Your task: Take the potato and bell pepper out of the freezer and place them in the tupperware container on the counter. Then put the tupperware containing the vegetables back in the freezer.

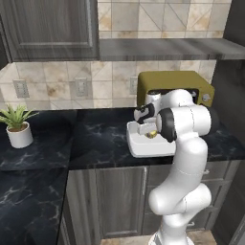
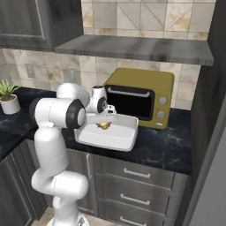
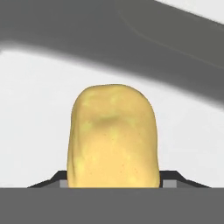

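On the black counter (image 2: 167, 145), just in front of the olive oven (image 2: 141, 97), we see the white tupperware container (image 2: 121, 139). Our gripper (image 2: 104, 125) hangs over its inside, jaws partly apart around the yellow potato (image 3: 112, 138).

We see the black marble counter (image 1: 95, 139) carrying the white tupperware container (image 1: 143, 146) near its front edge, the olive oven (image 1: 172, 83) just behind it by the wall, and a white plant pot (image 1: 20, 135) well apart at the left.
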